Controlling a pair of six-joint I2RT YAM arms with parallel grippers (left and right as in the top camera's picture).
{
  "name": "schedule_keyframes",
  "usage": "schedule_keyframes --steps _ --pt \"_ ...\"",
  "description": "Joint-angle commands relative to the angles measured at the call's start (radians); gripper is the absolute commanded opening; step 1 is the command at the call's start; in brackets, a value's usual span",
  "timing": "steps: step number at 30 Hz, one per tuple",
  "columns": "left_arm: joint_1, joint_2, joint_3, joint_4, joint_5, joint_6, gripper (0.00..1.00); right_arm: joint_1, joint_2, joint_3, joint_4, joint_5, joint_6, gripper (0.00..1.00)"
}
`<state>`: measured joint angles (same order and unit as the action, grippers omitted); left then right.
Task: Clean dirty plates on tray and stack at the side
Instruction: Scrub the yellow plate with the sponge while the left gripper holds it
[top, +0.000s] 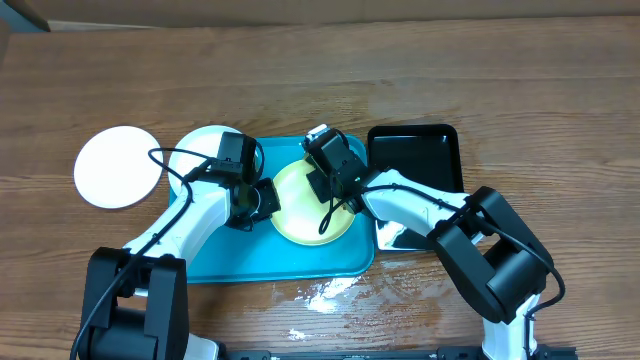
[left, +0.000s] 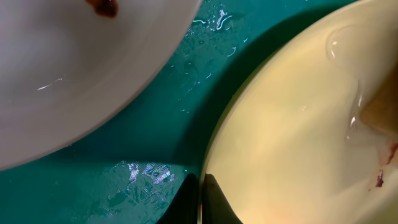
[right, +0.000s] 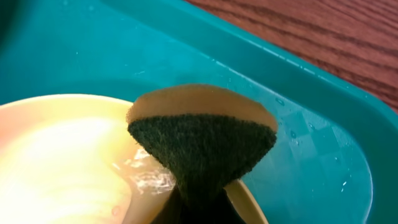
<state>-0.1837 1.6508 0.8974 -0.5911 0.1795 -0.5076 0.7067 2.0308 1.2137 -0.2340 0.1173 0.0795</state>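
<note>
A pale yellow plate (top: 300, 205) lies on the wet teal tray (top: 290, 262). My left gripper (left: 200, 199) is shut on the yellow plate's (left: 292, 149) left rim, its black fingers (left: 217, 202) pinching the edge. A white plate (top: 205, 145) with a red smear (left: 102, 6) sits on the tray beside it, partly under the left arm. My right gripper (right: 196, 211) is shut on a sponge (right: 202, 146), green scouring side facing the camera, pressed onto the yellow plate (right: 62, 162) with suds next to it. A clean white plate (top: 118, 166) rests on the table left of the tray.
A black tray (top: 415, 160) lies right of the teal tray. Water is spilled on the wooden table (top: 330, 292) in front of the tray. The tray's far rim (right: 298, 68) runs close behind the sponge.
</note>
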Motion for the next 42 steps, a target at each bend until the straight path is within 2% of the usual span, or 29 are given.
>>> schedule_keyframes --steps 1,10,17,26,42 --pt "-0.007 0.01 0.014 0.0 -0.025 -0.033 0.04 -0.009 0.012 -0.015 -0.053 -0.019 0.031 0.04" --pt "-0.007 0.01 0.014 0.001 -0.026 -0.051 0.04 -0.009 0.011 0.001 -0.141 -0.125 0.082 0.04" --pt "-0.007 0.01 0.014 0.005 -0.026 -0.058 0.04 -0.008 0.011 0.026 -0.184 -0.146 0.092 0.11" --pt "-0.007 0.01 0.014 0.007 -0.025 -0.059 0.04 -0.009 0.011 0.026 -0.255 -0.146 0.185 0.06" --pt "-0.007 0.01 0.014 0.017 -0.025 -0.066 0.04 -0.009 0.012 0.063 -0.378 -0.145 0.367 0.06"
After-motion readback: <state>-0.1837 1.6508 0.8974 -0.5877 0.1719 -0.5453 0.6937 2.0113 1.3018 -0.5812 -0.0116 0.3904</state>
